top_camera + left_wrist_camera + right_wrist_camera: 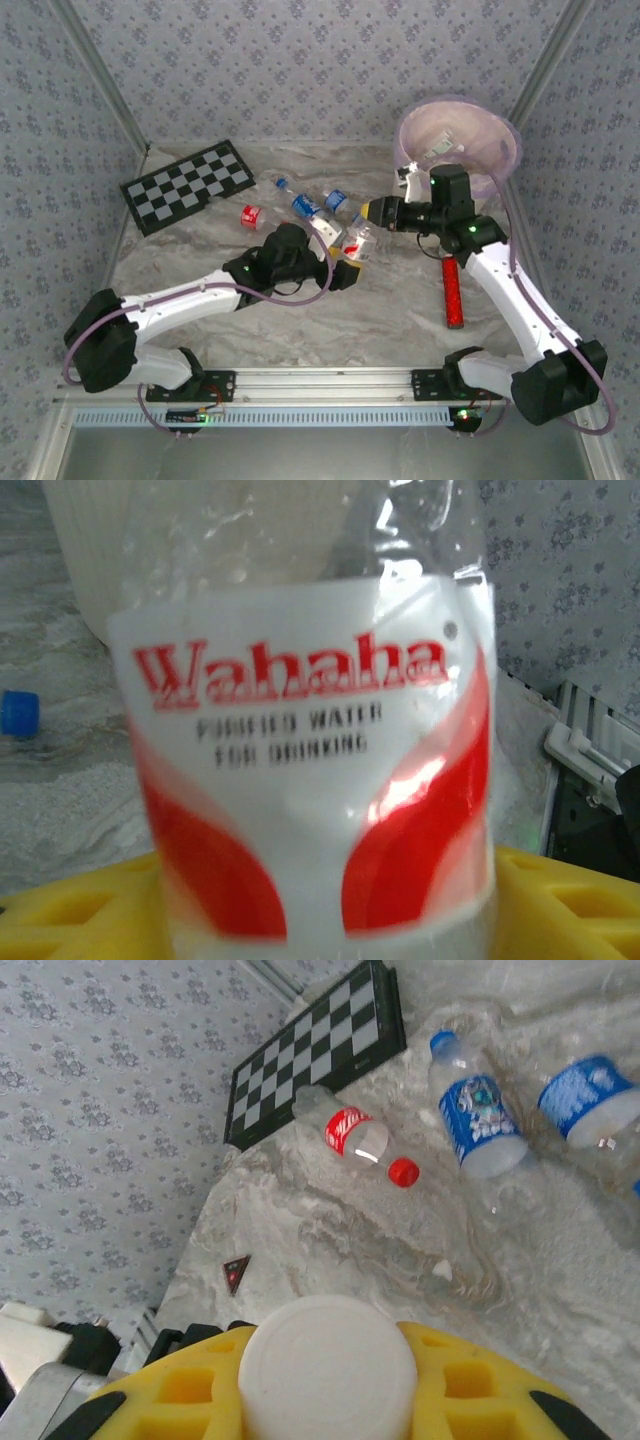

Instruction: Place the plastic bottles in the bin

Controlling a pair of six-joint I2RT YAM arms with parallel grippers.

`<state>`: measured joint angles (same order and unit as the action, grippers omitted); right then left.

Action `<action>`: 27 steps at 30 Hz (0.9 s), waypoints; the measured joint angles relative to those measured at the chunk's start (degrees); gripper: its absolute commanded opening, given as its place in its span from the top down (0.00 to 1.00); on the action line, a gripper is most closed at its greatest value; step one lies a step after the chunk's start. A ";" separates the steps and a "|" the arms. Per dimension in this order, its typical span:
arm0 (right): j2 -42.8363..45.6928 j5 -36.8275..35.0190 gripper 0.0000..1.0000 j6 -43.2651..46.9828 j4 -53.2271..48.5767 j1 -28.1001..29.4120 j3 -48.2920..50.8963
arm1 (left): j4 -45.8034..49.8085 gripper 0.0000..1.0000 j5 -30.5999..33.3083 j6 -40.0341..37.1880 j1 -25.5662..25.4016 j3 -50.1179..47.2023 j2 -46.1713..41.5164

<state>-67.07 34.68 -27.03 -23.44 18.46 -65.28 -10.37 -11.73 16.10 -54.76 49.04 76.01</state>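
Top external view. The bin (480, 125) stands at the far right corner of the table (380, 320), and at least one clear bottle lies inside it. The left gripper (345, 268) and the right gripper (368, 213) meet at mid-table, with a Wahaha bottle (357, 240) spanning the space between them. Three more plastic bottles lie loose on the table just to the left of that point, between the grippers and a checkerboard (188, 185). A red cylinder (453, 290) lies near the right arm.

Left wrist view. The Wahaha bottle (310, 780), with a white and red label, stands between the yellow pads (80, 915) of the left gripper (320, 920). The pads flank it closely, but I cannot tell whether they press on it. A blue cap (18, 712) shows at the left edge.

Right wrist view. The right gripper (328, 1400) is clamped on the bottle's white cap (325, 1350). Beyond it, a red-labelled bottle (355, 1135) and two blue-labelled bottles (475, 1110) (590, 1100) lie on the table, near the checkerboard (310, 1055).
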 measured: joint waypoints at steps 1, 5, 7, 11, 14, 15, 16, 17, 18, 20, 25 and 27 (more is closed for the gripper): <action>-0.02 -0.61 0.82 0.85 -1.44 -0.26 -2.21 | 0.31 0.10 1.01 0.07 0.02 0.02 -0.85; -0.02 -3.67 0.86 5.31 -6.91 -2.56 -14.45 | 3.41 0.01 4.85 1.11 0.02 0.76 -5.05; 0.00 -6.82 0.88 7.65 -9.07 -4.46 -21.27 | 5.25 0.01 6.73 1.40 0.02 1.03 -7.69; 1.42 -17.03 0.96 12.28 -9.55 -8.39 -31.01 | 9.51 0.01 11.50 2.51 0.02 1.07 -12.98; 2.86 -26.12 1.00 15.76 -6.51 -11.17 -32.54 | 11.76 0.01 14.03 4.07 0.42 0.55 -15.04; 2.89 -28.74 1.00 16.79 -5.22 -12.17 -32.54 | 12.17 0.01 14.62 4.59 0.55 0.00 -15.56; 2.82 -31.41 1.00 17.81 -3.74 -13.38 -32.61 | 12.63 0.01 15.23 5.14 0.74 -0.68 -15.98; 2.43 -33.68 1.00 18.84 -1.88 -14.53 -32.63 | 13.18 0.01 15.85 5.70 0.79 -1.40 -16.33; 1.66 -35.26 1.00 19.58 -0.26 -15.50 -32.70 | 13.57 0.01 16.35 6.14 0.83 -2.12 -16.57; -1.36 -37.38 1.00 20.90 3.04 -16.83 -33.31 | 14.29 0.01 17.40 6.93 1.07 -3.50 -16.85; -13.33 -36.94 1.00 22.18 6.99 -16.81 -37.11 | 16.22 0.02 18.88 8.15 1.81 -4.28 -16.87; -17.53 -36.17 1.00 22.18 6.93 -16.44 -37.09 | 16.55 0.02 19.12 8.68 1.92 -4.28 -17.07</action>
<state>-84.60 -1.50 -4.84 -16.51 2.02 -102.37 6.17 7.40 24.77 -52.84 44.75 58.94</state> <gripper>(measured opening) 0.293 0.983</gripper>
